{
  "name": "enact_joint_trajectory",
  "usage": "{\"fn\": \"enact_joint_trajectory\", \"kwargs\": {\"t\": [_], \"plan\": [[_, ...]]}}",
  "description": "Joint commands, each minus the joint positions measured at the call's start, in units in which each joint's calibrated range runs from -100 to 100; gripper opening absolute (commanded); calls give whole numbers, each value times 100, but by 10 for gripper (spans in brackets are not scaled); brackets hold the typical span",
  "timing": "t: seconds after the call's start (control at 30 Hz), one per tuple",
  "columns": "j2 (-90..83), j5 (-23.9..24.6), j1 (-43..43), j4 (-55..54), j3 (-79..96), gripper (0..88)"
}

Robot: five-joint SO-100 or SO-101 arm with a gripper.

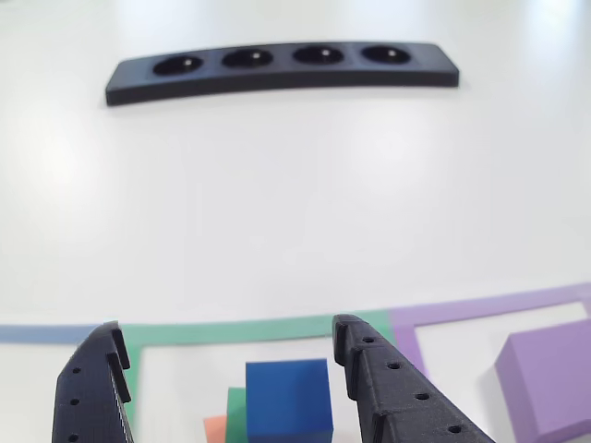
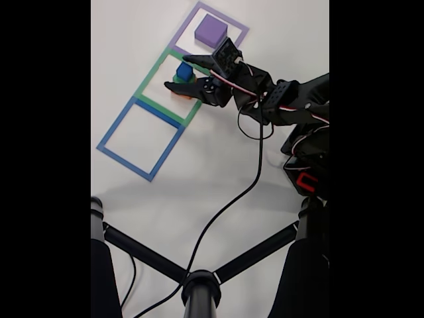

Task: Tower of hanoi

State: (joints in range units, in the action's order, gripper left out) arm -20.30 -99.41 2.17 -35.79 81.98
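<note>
Gripper [image 1: 226,355] spread wide at the bottom of the other view, jaws either side of the blue cube [image 1: 288,399] and holding nothing; it looks lined up for a grab. Blue tops green [image 1: 235,411] and salmon [image 1: 215,429]. Largest purple block [image 2: 211,30] waits alone, upper centre of the fixed view.

smallest block [image 1: 288,399] atop stack, largest block [image 1: 547,380] right — apart
</note>
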Motion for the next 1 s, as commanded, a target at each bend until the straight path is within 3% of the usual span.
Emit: {"fn": "enact_joint_trajectory", "kwargs": {"t": [0.0, 0.27, 0.53, 0.67, 0.97], "plan": [[-1351, -59, 54, 1584, -525, 227], [-3034, -59, 313, 6505, -2715, 1], [-3619, -59, 1007, 9638, -4668, 1], [-3563, -59, 1388, 10828, -5813, 1], [-3410, 70, 1861, 12034, -6994, 23]]}}
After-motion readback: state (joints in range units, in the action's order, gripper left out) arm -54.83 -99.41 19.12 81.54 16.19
